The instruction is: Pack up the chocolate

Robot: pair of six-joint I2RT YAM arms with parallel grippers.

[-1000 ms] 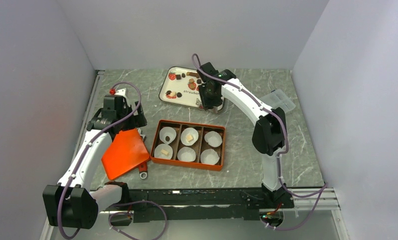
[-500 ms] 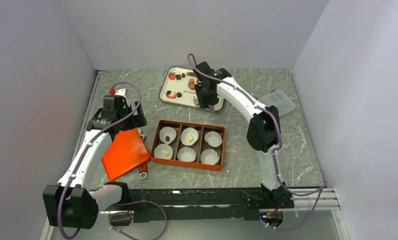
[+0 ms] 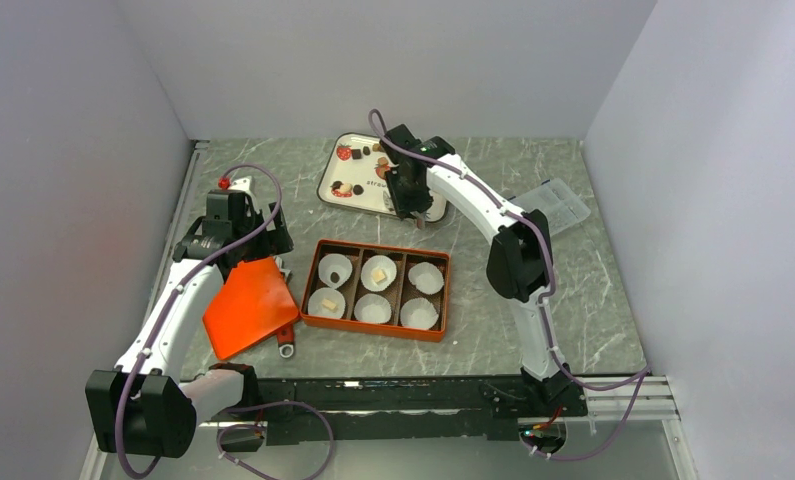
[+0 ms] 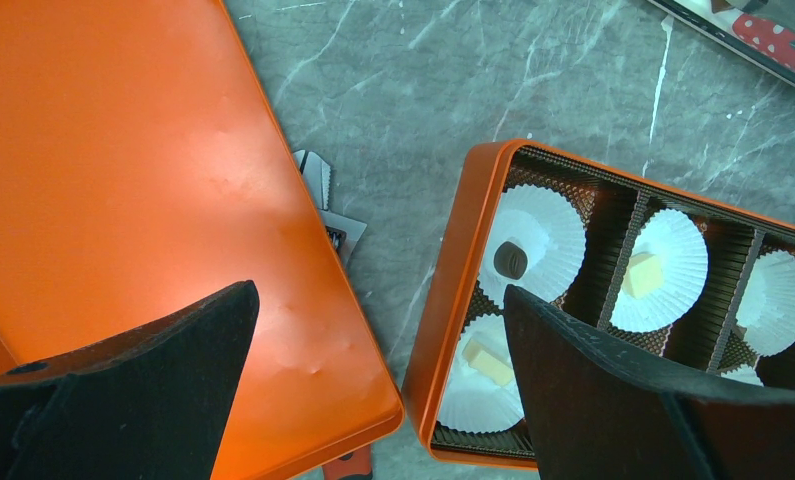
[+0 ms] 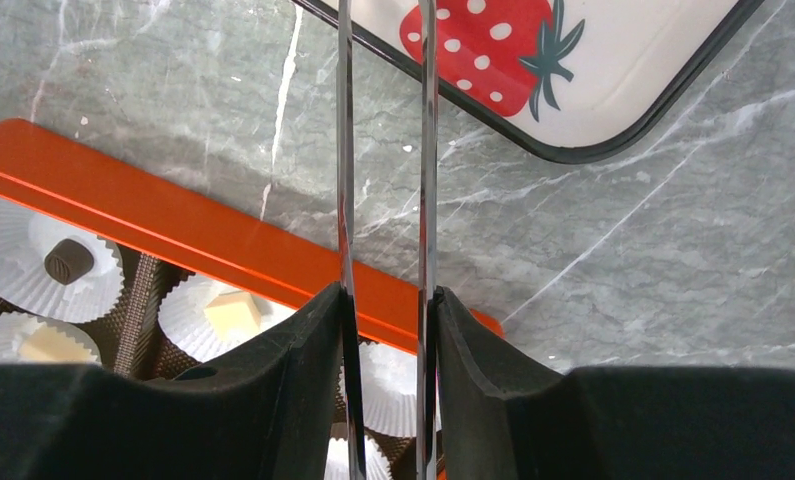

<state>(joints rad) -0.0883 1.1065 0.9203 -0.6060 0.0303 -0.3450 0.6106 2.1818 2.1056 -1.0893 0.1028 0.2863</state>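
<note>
Loose chocolates (image 3: 358, 152) lie on the white strawberry tray (image 3: 368, 200) at the back. The orange box (image 3: 373, 244) holds white paper cups; three carry chocolate: a dark one (image 3: 334, 272) (image 4: 511, 260) (image 5: 68, 261), a tan one (image 3: 379, 273) (image 4: 645, 274) (image 5: 228, 315) and a cream one (image 3: 327, 305) (image 4: 488, 360). My right gripper (image 3: 410, 205) (image 5: 386, 300) is shut on metal tweezers (image 5: 344, 150), above the tray's near right corner; the tweezer tips are out of view. My left gripper (image 3: 235, 228) (image 4: 378, 300) is open and empty, over the gap between the orange lid (image 3: 248, 305) (image 4: 123, 200) and the box.
A red-handled tool (image 3: 286, 346) lies partly under the lid; its metal end shows in the left wrist view (image 4: 323, 190). A clear plastic container (image 3: 555, 205) sits at the right back. Grey walls close in the table on three sides.
My right gripper with the tweezers has shifted a little left over the tray's near right corner, its arm swinging left with it. The left arm has not moved.
</note>
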